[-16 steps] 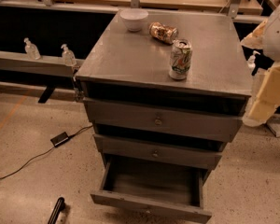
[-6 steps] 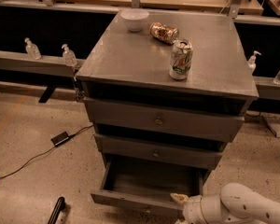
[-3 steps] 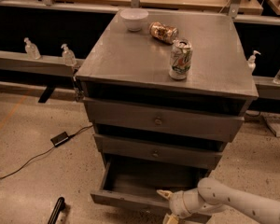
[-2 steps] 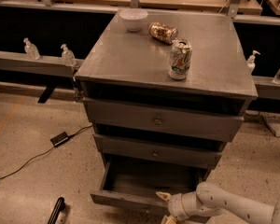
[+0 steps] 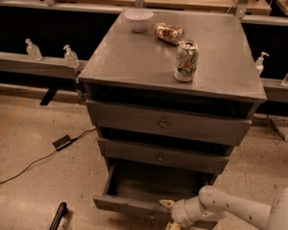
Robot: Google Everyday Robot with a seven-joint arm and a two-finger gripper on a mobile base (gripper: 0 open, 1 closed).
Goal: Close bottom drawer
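Observation:
The bottom drawer point(image 5: 129, 205) of the grey cabinet point(image 5: 134, 61) is pulled out, and its shallow empty box shows from above. Its plain front runs along the lower edge of the view, and its knob shows left of my gripper. The middle drawer point(image 5: 158, 156) and the top drawer point(image 5: 163, 123) above it stick out only a little. My gripper point(image 5: 169, 213) is on a white arm point(image 5: 230, 210) that reaches in from the lower right. It sits at the bottom drawer's front edge, right of centre, touching or almost touching it.
On the cabinet top stand a white bowl point(image 5: 138, 19), a lying can point(image 5: 168, 33) and an upright can point(image 5: 186, 60). A black cable with a power brick point(image 5: 62, 142) lies on the floor at left. A dark object point(image 5: 57, 217) lies at lower left. Bottles point(image 5: 69, 56) stand on a ledge behind.
My arm came down from the upper right and my gripper moved to the bottom drawer's front edge. The drawer stands as far open as before.

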